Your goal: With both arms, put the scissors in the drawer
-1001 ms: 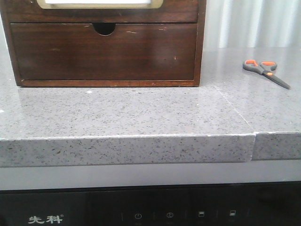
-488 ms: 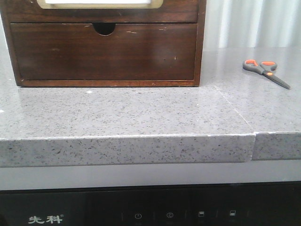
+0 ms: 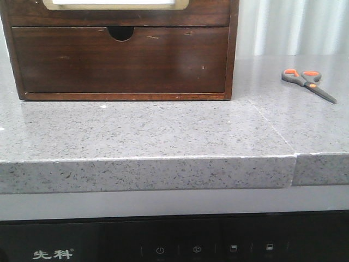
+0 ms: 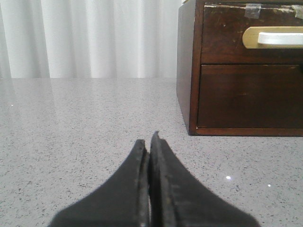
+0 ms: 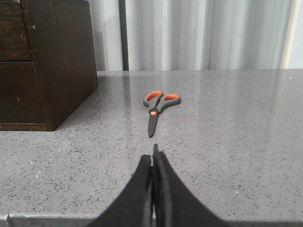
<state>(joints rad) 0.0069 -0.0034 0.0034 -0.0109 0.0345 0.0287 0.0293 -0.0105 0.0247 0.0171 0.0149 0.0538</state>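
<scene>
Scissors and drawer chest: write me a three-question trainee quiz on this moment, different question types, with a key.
1. True or false: the scissors lie closed on the countertop, apart from the wooden chest.
2. Multiple choice: the drawer with the brass-rimmed white panel is (A) pulled out, (B) shut, (C) removed.
3. Fill in: the fingers of the right gripper are pressed ____, their tips pointing toward the scissors' blades.

Key: 1 true; 2 B; 3 together. The left gripper is likewise shut and empty.
</scene>
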